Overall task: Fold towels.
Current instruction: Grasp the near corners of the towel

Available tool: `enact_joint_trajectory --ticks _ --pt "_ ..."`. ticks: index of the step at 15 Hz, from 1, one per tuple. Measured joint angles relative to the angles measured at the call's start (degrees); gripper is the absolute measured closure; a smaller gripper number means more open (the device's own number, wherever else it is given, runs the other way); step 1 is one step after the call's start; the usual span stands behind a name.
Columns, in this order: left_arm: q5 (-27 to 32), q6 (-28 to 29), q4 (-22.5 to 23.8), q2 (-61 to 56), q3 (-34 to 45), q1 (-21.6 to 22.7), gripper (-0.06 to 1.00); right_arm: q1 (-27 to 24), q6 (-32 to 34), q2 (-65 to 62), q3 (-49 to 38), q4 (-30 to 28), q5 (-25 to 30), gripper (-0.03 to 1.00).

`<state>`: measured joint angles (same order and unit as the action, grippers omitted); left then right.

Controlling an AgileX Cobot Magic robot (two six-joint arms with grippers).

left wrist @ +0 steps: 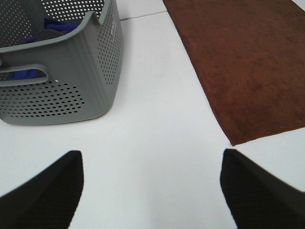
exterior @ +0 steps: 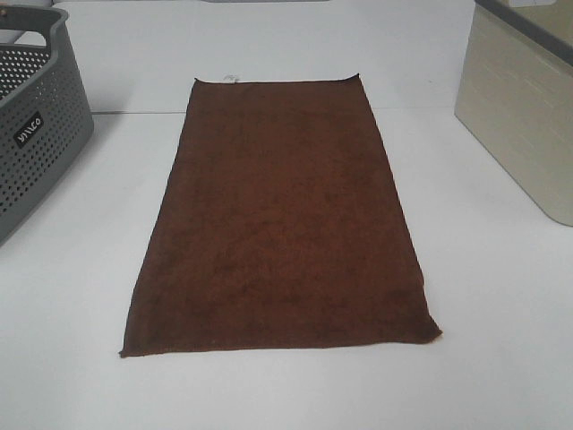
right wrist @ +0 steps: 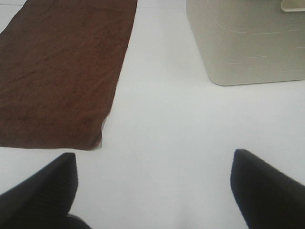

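Observation:
One dark reddish-brown towel (exterior: 282, 219) lies flat and unfolded in the middle of the white table, long side running away from me, with a small white tag (exterior: 229, 79) on its far short edge. Neither gripper shows in the exterior high view. In the left wrist view my left gripper (left wrist: 151, 183) is open and empty over bare table, short of the towel's near left corner (left wrist: 233, 142). In the right wrist view my right gripper (right wrist: 153, 183) is open and empty, short of the towel's near right corner (right wrist: 97, 144).
A grey perforated basket (exterior: 31, 125) stands at the left edge; the left wrist view shows the basket (left wrist: 71, 81) holding blue cloth (left wrist: 59, 26). A cream bin (exterior: 524, 116) stands at the right, also in the right wrist view (right wrist: 248, 43).

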<state>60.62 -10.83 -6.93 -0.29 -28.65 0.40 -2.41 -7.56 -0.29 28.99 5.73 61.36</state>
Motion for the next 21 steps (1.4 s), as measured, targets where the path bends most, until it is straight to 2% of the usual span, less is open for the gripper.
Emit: enact_joint_trajectory --ticks 21 --pt "0.00 0.00 0.00 0.00 0.00 0.00 0.19 0.00 0.00 0.00 0.00 0.00 0.00 0.15"
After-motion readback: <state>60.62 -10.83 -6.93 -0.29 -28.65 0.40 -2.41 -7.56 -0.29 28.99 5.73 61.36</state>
